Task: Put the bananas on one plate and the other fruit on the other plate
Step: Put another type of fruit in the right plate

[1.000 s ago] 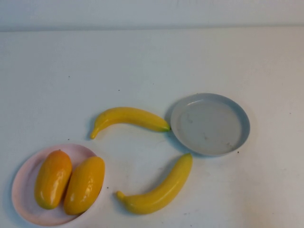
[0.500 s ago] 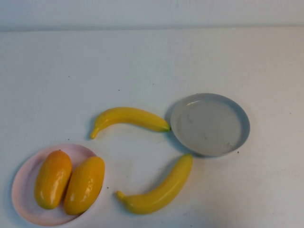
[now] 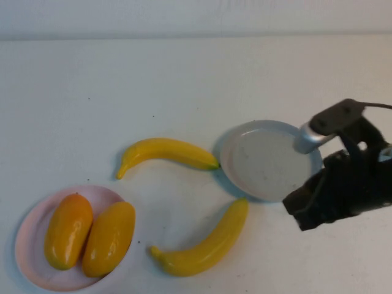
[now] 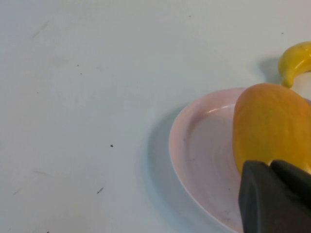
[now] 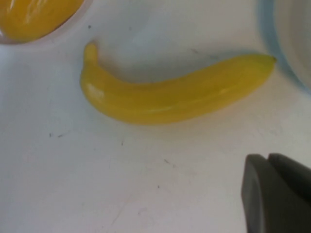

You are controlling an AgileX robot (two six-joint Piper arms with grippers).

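Observation:
Two bananas lie on the white table: one (image 3: 165, 153) left of the empty grey-blue plate (image 3: 263, 162), the other (image 3: 205, 242) in front of it, also seen as banana (image 5: 175, 94) in the right wrist view. Two orange-yellow fruits (image 3: 67, 229) (image 3: 109, 237) rest side by side on the pink plate (image 3: 27, 245) at the near left. My right gripper (image 3: 295, 212) hovers shut and empty at the grey-blue plate's near right rim, right of the nearer banana. My left gripper (image 4: 269, 167) is shut and empty, in front of the pink plate (image 4: 199, 155).
The right arm's dark body (image 3: 349, 177) covers the table at the right edge. Bare white tabletop (image 3: 184, 79) stretches to the back wall. A banana tip (image 4: 295, 63) shows beyond the pink plate in the left wrist view.
My right arm has come into the high view from the right and now hangs by the grey-blue plate. Fruit and plates have not moved.

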